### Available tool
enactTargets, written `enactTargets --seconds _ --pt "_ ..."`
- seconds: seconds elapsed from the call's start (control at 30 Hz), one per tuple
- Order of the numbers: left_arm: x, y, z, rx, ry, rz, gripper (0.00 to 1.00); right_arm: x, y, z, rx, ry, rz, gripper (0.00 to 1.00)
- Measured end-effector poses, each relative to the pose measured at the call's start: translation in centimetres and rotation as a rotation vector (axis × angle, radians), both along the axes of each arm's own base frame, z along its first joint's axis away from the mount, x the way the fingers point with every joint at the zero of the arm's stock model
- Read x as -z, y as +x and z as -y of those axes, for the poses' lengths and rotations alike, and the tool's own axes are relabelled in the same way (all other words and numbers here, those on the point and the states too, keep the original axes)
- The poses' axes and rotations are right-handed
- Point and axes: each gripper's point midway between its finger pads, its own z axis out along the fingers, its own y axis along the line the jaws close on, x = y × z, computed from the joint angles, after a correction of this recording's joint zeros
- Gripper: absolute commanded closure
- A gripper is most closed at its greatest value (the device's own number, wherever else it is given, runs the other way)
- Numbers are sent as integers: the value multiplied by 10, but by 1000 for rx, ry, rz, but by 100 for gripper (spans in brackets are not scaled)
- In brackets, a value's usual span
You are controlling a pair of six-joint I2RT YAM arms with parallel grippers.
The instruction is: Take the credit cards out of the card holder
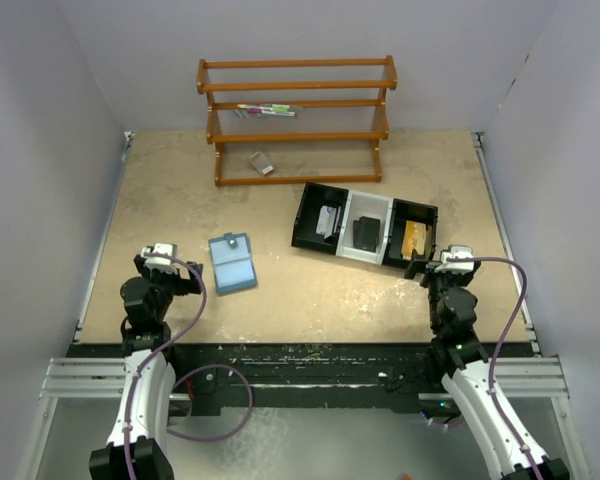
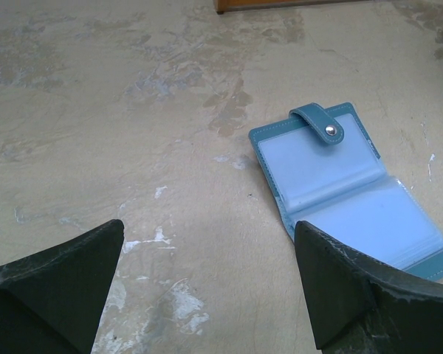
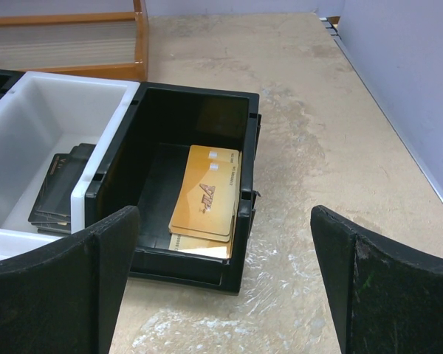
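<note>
Teal-blue card holder laid open on tabletop, snap tab shown, dark credit cards stacked in white tray compartment

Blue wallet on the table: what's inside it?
The blue wallet lies open, showing cloudy plastic sleeves and a snap tab on top. The sleeves are too cloudy to tell whether anything is tucked inside them.

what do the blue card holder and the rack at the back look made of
The card holder: likely soft faux leather, teal, matte, with stitched edges and a metal snap; frosted plastic sleeves inside. The rack: probably wood, orange-brown, smooth finish.
</note>
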Motion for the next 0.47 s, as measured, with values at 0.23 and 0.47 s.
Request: enactTargets --seconds 0.23,0.47 --pt "1 0 0 0 -1 -6 1 0 0 0 0 0 0 0" --pt "2 0 0 0 -2 -10 1 0 0 0 0 0 0 0"
